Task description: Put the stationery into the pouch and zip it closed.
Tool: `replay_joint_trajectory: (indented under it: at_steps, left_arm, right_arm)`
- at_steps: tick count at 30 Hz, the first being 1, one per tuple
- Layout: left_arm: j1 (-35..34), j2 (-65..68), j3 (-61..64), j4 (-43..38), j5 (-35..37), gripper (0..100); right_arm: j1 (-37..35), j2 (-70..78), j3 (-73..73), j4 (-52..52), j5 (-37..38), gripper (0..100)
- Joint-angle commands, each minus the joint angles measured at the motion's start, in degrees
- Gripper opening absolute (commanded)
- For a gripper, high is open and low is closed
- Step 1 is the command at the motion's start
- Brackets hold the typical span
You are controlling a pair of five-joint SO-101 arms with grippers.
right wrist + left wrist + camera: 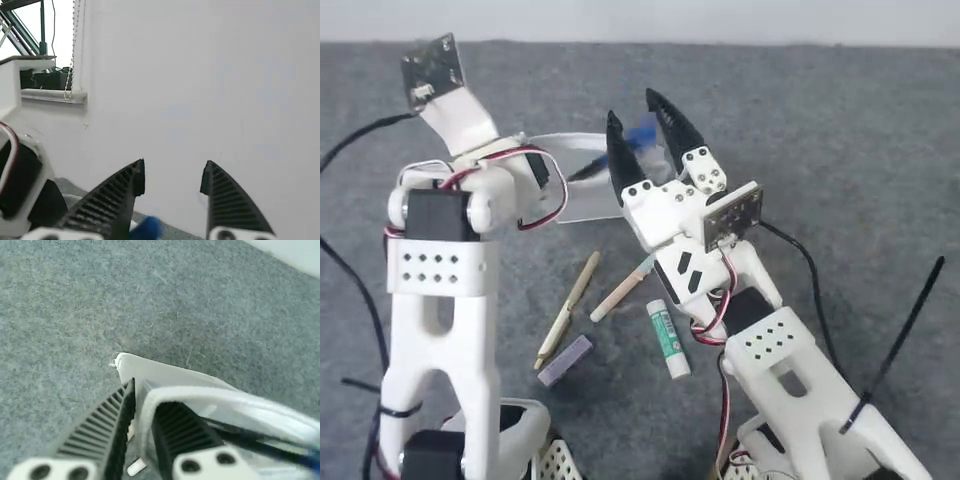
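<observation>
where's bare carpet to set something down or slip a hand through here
Free: grey carpet right of the right end effector, up to the far edge. Crowded: between the arm bases, where two beige pencils, a purple eraser and a white glue stick lie, and around the translucent white pouch.

The pouch [575, 200] is held up in the left gripper, partly hidden behind the left arm [440, 250] and the right claw [631, 104]. A blue object [645, 130] behind that claw is blurred, its kind unclear.
</observation>
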Motion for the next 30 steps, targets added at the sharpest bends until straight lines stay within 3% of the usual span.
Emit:
replay_joint_trajectory:
  at_steps: [1,10,30]
  left_arm:
    - [0.26,0.88,1.19,-2.73,1.14,1]
    - [0.26,0.88,1.19,-2.73,1.14,1]
    - [-7.47,0.44,0.13,-3.6,5.54,1]
  right_arm:
    - [-0.48,-0.4,-0.7,-1.01,-0.97,16.2]
    - [-0.4,-0.48,0.26,-0.31,-0.79,15.3]
    - [1.63,-23.69,-1.76,43.21,-1.05,14.8]
